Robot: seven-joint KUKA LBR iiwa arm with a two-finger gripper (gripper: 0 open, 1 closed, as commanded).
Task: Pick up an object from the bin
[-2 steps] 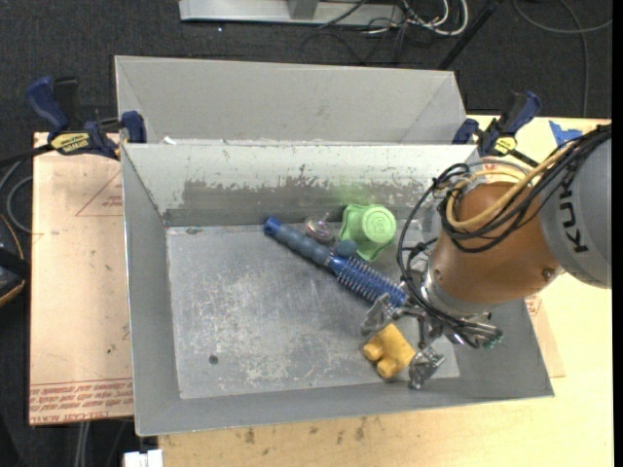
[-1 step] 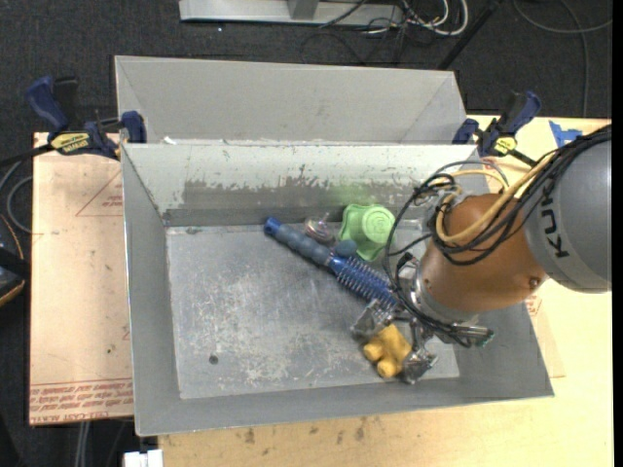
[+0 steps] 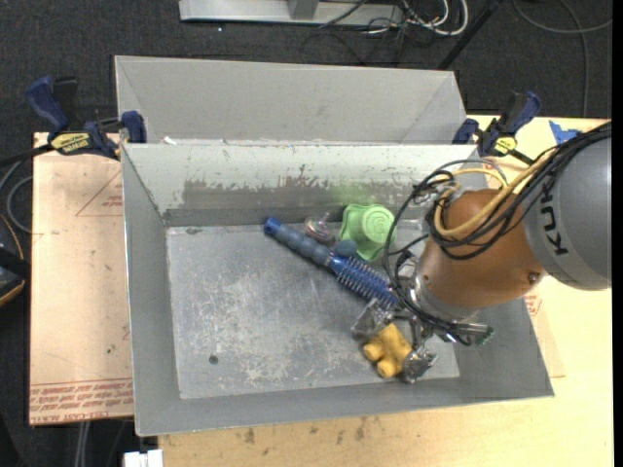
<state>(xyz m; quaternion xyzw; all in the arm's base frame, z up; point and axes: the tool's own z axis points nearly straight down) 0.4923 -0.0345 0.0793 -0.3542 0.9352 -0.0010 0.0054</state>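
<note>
In the camera view, the pincer point(image 3: 411, 348) sits low in the near right corner of the grey bin point(image 3: 243, 319), under the arm's orange cover point(image 3: 477, 261). Whether it is apart or together cannot be told, as the cover and cables hide much of it. A small lumpy yellow thing point(image 3: 383, 346) lies on the bin floor right against it. A long blue brush point(image 3: 326, 256) runs slantwise from the back wall towards the pincer. A green round thing point(image 3: 368, 228) rests by the back wall, beside the brush.
</note>
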